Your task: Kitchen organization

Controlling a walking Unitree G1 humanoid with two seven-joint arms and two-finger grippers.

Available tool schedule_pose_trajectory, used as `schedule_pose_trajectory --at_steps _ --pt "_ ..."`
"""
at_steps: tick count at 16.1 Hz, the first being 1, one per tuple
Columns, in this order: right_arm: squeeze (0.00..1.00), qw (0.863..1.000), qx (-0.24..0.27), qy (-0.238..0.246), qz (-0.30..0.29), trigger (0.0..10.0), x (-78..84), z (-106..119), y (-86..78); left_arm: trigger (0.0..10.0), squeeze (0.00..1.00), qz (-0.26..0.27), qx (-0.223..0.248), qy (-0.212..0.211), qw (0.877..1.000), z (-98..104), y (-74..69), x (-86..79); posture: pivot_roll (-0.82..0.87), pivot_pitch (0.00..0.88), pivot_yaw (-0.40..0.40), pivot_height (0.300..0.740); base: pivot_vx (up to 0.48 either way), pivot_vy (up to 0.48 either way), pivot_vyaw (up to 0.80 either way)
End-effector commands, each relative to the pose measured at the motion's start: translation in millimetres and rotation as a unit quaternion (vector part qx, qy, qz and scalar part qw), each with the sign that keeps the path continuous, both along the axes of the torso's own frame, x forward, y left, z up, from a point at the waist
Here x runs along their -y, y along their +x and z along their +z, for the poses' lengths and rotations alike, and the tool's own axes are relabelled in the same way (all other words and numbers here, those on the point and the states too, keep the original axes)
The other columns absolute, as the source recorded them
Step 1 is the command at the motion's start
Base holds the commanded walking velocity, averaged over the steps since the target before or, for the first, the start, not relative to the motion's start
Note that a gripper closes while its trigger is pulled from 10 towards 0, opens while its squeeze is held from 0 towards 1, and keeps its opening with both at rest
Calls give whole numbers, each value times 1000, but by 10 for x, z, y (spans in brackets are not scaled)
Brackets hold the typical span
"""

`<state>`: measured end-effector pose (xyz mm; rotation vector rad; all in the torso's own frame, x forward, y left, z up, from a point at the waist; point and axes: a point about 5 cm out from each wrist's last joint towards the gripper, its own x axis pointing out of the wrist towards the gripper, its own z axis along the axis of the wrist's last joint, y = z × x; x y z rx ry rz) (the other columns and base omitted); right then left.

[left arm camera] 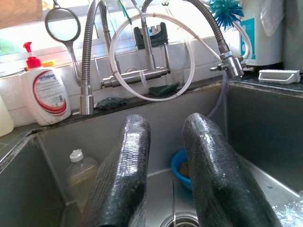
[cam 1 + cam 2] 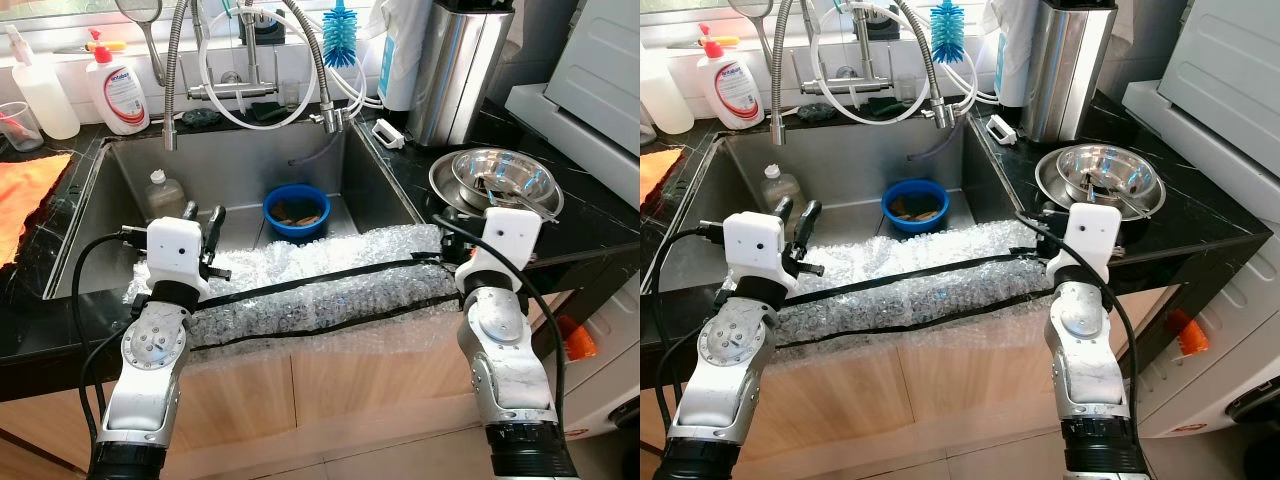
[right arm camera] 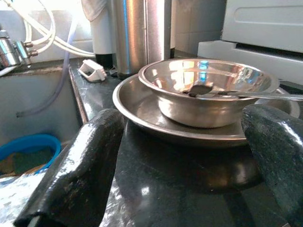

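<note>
- While parted wide and empty, right claw (image 3: 180, 156) faces bowl (image 2: 502, 178) (on plate (image 2: 445, 180), tabletop); could knock it sideways.
- Left claw (image 1: 163, 165), slightly parted, empty, above sink (image 2: 120, 200); could snag wrap (image 2: 320, 280).

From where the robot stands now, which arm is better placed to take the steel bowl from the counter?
The right. The right gripper is open, with the steel bowl and its plate directly ahead on the black counter. The left gripper hangs over the sink, near the blue bowl.
</note>
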<state>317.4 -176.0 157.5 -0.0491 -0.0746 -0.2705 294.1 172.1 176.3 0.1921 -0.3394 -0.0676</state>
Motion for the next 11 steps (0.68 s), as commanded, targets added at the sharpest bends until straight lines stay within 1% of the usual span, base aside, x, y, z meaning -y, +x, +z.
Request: schedule_pose_trajectory --at_steps 1,5,6,7,8,9,10,11 --pt "0 1000 13 2 -8 10000 22 55 12 10000 0 6 -5 6 1000 -21 -1 -9 -3 0 -5 740 0 0 0" --pt "0 999 27 3 -18 10000 50 103 35 10000 0 3 -5 7 1000 -24 -5 3 -4 0 -2 740 0 0 0" --pt "0 999 29 3 -19 8706 58 108 43 10000 0 2 -5 7 1000 -24 -6 4 -4 0 -3 740 0 0 0" --pt "0 999 29 1 -20 3451 68 110 49 10000 0 2 -4 8 1000 -23 -8 4 -2 0 -2 740 0 0 0" --pt "0 999 29 2 -25 0 82 113 61 10000 0 2 -4 8 1000 -25 -11 2 -5 0 0 740 0 0 0" --pt "0 999 30 2 -27 0 85 116 70 10000 0 1 -5 8 1000 -29 -16 1 -3 0 0 740 0 0 0" --pt "0 999 30 2 -26 10000 71 123 89 10000 0 0 -6 9 1000 -33 -19 1 -1 0 0 740 0 0 0" --pt "0 999 30 2 -26 10000 69 126 97 10000 0 0 -6 9 1000 -35 -21 -1 0 0 1 740 0 0 0"
